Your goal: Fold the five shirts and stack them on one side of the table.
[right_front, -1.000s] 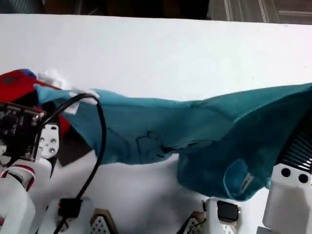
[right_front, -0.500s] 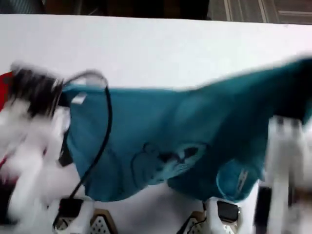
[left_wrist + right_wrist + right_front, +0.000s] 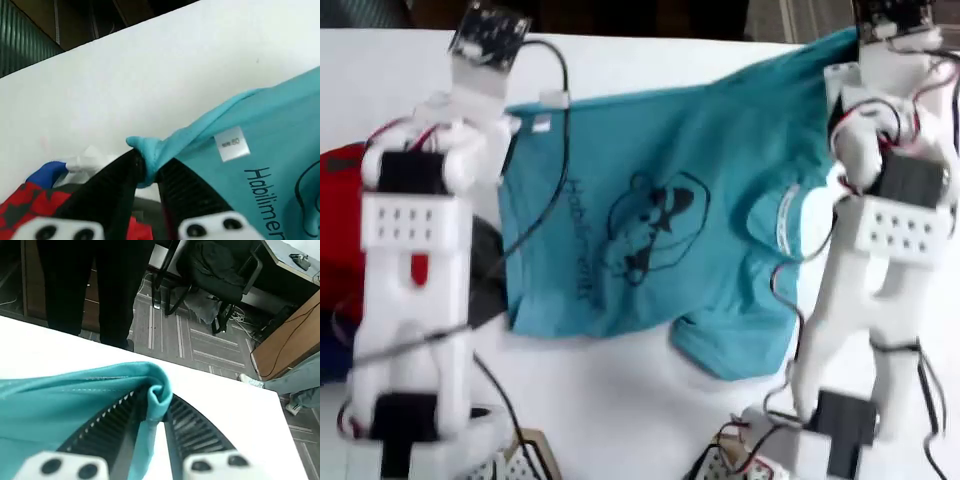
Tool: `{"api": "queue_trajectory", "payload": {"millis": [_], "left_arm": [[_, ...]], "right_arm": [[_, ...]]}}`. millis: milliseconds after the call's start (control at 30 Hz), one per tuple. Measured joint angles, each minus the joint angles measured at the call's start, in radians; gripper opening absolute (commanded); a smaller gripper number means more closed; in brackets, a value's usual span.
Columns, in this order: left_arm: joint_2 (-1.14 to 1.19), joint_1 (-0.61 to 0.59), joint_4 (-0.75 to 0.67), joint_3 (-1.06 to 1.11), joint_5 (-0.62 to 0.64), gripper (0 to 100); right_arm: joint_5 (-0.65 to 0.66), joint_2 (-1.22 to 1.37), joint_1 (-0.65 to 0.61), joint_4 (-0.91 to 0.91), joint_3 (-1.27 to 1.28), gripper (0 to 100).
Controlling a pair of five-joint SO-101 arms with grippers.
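Spanning the counter (image 3: pixel 620 400) mid-width, teal shirt (image 3: pixel 660 230) stretched print-up between both arms. Red shirt (image 3: pixel 340 220) bunched at the left edge. Farther back, left gripper (image 3: pixel 147 167) fingers pinching one bunched shirt corner. Right gripper (image 3: pixel 156 399) fingers pinching the opposite corner, toward the far edge.

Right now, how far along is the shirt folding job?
Done: nothing looks folded yet. In hand: the teal shirt hangs spread above the table, between the left gripper and the right gripper, each shut on a bunched edge. Left: folding it, then the crumpled red garment beside it, and stacking.
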Motion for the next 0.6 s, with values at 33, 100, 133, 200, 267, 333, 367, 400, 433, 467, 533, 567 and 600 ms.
{"api": "queue_trajectory", "payload": {"millis": [33, 100, 133, 200, 267, 333, 367, 400, 433, 467, 533, 567, 600], "left_arm": [[0.052, 0.002, 0.003, -0.049, 0.0, 2], [0.158, 0.002, 0.032, -0.164, 0.0, 2], [0.212, 0.002, 0.054, -0.222, 0.0, 2], [0.319, 0.002, 0.103, -0.339, 0.0, 2], [0.42, 0.002, 0.147, -0.454, 0.0, 2], [0.511, 0.002, 0.184, -0.583, 0.0, 2], [0.551, 0.002, 0.203, -0.652, 0.0, 2], [0.589, 0.002, 0.219, -0.726, 0.0, 2], [0.624, 0.002, 0.238, -0.799, 0.0, 2], [0.66, 0.002, 0.255, -0.867, -0.008, 2], [0.732, 0.002, 0.301, -0.971, -0.035, 2], [0.769, 0.002, 0.328, -1.008, -0.041, 2], [0.806, 0.002, 0.359, -1.033, -0.043, 2]], "right_arm": [[0.0, 0.032, 0.0, -0.006, -0.021, 1.9], [0.0, 0.092, -0.002, -0.005, -0.074, 1.9], [0.0, 0.117, -0.005, 0.006, -0.092, 1.9], [0.0, 0.158, -0.006, 0.048, -0.13, 1.9], [0.0, 0.195, -0.009, 0.094, -0.157, 1.9], [0.0, 0.227, -0.009, 0.103, -0.189, 1.9], [0.0, 0.242, -0.009, 0.103, -0.215, 1.9], [0.0, 0.258, -0.009, 0.103, -0.242, 1.9], [0.0, 0.272, -0.009, 0.104, -0.27, 1.9], [0.0, 0.285, -0.009, 0.104, -0.296, 1.9], [0.0, 0.315, -0.012, 0.114, -0.33, 1.9], [0.0, 0.328, -0.014, 0.13, -0.338, 1.9], [0.0, 0.339, -0.018, 0.15, -0.339, 1.9]]}}
